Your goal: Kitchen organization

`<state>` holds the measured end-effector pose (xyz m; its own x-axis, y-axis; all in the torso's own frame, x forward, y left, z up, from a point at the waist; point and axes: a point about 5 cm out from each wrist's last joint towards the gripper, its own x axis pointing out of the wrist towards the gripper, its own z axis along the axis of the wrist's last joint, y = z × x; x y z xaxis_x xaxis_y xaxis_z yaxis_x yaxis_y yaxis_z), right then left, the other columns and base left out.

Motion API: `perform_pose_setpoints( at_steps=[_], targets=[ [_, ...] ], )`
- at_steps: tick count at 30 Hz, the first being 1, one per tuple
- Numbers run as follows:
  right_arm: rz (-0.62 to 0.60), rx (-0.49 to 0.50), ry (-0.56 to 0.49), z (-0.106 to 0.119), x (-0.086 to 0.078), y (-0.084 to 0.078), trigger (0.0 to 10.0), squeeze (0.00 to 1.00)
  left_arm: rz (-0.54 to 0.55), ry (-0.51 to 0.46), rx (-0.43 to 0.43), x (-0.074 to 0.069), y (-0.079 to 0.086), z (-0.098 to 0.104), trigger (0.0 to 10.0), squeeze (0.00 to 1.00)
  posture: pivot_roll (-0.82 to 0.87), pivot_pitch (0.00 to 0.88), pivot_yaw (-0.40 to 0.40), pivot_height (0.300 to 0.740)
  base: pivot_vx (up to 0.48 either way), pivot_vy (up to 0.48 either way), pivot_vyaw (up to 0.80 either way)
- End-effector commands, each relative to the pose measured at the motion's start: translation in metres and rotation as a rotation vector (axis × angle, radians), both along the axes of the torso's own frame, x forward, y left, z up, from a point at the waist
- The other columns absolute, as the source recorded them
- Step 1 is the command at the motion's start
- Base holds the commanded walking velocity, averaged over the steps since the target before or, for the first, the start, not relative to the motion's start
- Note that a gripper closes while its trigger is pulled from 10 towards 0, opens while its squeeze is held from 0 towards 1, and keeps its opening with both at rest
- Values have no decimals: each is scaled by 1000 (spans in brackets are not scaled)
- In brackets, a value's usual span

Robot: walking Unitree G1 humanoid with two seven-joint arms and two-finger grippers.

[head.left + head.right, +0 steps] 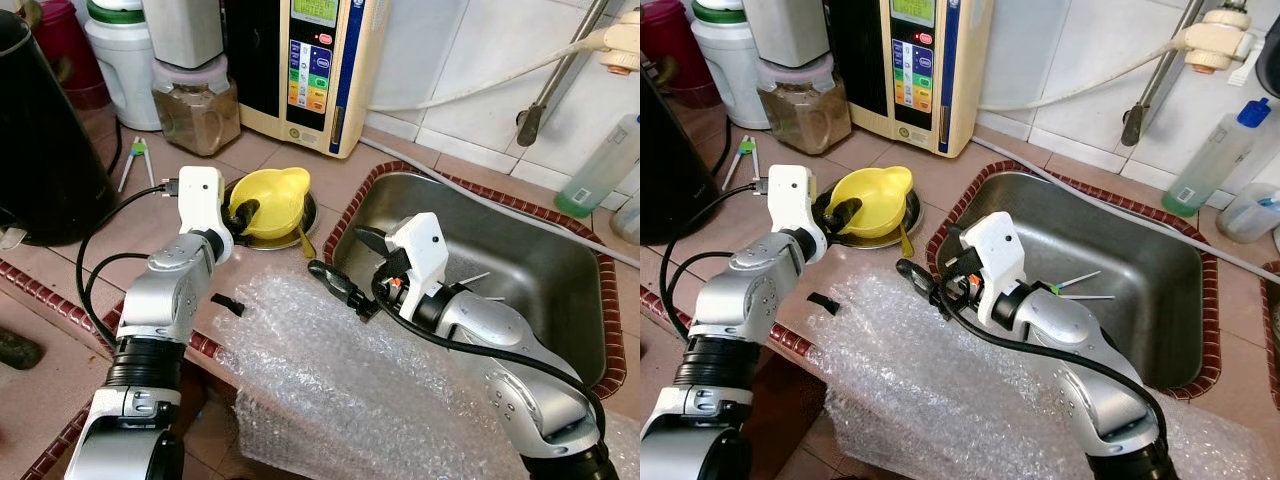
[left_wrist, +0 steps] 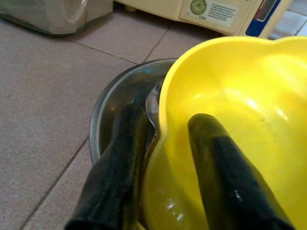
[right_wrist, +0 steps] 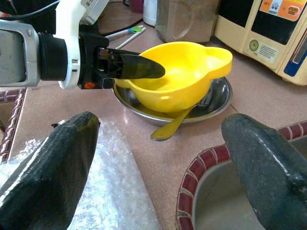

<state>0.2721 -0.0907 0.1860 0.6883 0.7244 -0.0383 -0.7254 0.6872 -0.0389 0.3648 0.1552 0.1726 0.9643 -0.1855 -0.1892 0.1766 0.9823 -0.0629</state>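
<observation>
— Two silver arms reach over a tiled kitchen counter (image 1: 110, 235). What is the left one doing?

— Its left gripper (image 1: 243, 214) straddles the near rim of a yellow bowl (image 1: 272, 200), one black finger inside, the other outside against the wall; the jaws are still open around that rim. The left wrist view shows the outer finger down between the bowl and a steel dish (image 2: 112, 103).

— Where does the bowl sit?

— Inside the shallow steel dish, on the counter just left of the sink (image 1: 560, 275), in front of a cream appliance with coloured buttons (image 1: 315, 70). A yellowish fork handle pokes out from under the bowl over the dish's front edge.

— And the right arm?

— The right gripper (image 1: 350, 268) hangs over the sink's left corner, fingers wide apart and empty, pointing towards the bowl. One fingertip is above a crumpled sheet of bubble wrap (image 1: 340, 380) that drapes over the counter's front edge.

— Anything else on the worktop?

— A jar of brown powder (image 1: 196, 112) stands behind the dish, with a white container (image 1: 120, 60) at its left and a dark vessel (image 1: 45, 140) at far left. Two thin sticks lie in the sink basin. A clear bottle with green liquid (image 1: 1212, 160) stands at the wall on the right. A small black scrap (image 1: 228, 303) lies beside the wrap.
</observation>
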Motion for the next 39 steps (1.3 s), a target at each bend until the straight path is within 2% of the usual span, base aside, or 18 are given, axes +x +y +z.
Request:
perform_pose_setpoints(
  at_steps=[1, 30, 31, 32, 33, 39],
  targets=[
    [19, -12, -7, 2, -3, 1, 10000, 0, -10, 27, 22, 1, -2, -3, 0, 0, 15, 90, -74, 740, 0, 0, 0],
    [23, -16, -5, 1, -4, 2, 10000, 0, -13, 32, 28, 1, -1, -3, 0, 0, 15, 90, -74, 740, 0, 0, 0],
    [-54, 11, -33, 6, 5, -3, 10000, 0, 2, -141, -8, 0, -4, 14, 0, 0, 9, 95, -90, 740, 0, 0, 0],
    [-169, 57, -66, 13, 17, -12, 10000, 0, 23, -359, -52, -6, -8, 36, 0, 0, 8, 91, -93, 740, 0, 0, 0],
    [-194, 67, -73, 14, 20, -14, 10000, 0, 33, -406, -71, -8, -8, 40, 0, 0, 8, 90, -93, 740, 0, 0, 0],
    [-209, 67, -77, 14, 22, -17, 10000, 0, 27, -403, -65, -8, -9, 39, 0, 0, 14, 81, -94, 740, 0, 0, 0]
  ],
)
